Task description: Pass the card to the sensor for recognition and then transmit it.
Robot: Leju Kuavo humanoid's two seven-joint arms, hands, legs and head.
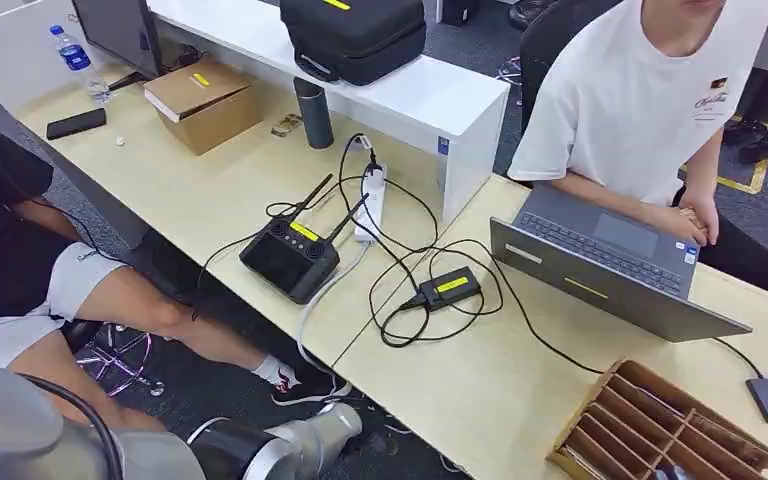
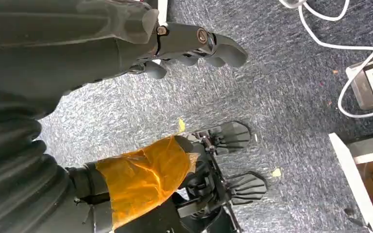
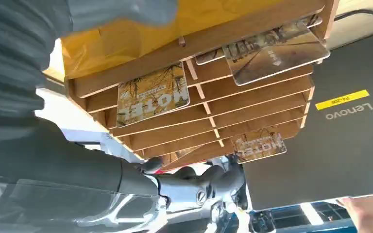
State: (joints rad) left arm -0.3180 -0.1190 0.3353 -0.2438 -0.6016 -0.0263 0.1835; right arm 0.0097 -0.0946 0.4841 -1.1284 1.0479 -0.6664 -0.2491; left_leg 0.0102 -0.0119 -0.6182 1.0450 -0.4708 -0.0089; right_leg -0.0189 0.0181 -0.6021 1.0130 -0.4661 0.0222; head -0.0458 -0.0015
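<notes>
Laptop on the table, before a seated person. Left of it, a small box among cables – further left, a controller with antennas. Near right corner: slotted wooden rack – cards standing in its slots.

**Readable text: hotel cards and a Lenovo lid**

In the right wrist view, the laptop lid carries the brand "Lenovo" in grey letters, shown turned over, and above it a yellow label with small dark print that seems to read "P4-208". The card standing in the wooden rack bears "HOTEL" in large pale letters, upside down in the picture; a second card lower in the rack shows the same word. Print on a third card is too blurred to read. In the head view, the white T-shirt has a small chest logo with script too small to make out, and the yellow labels on the tabletop devices are illegible.
</notes>
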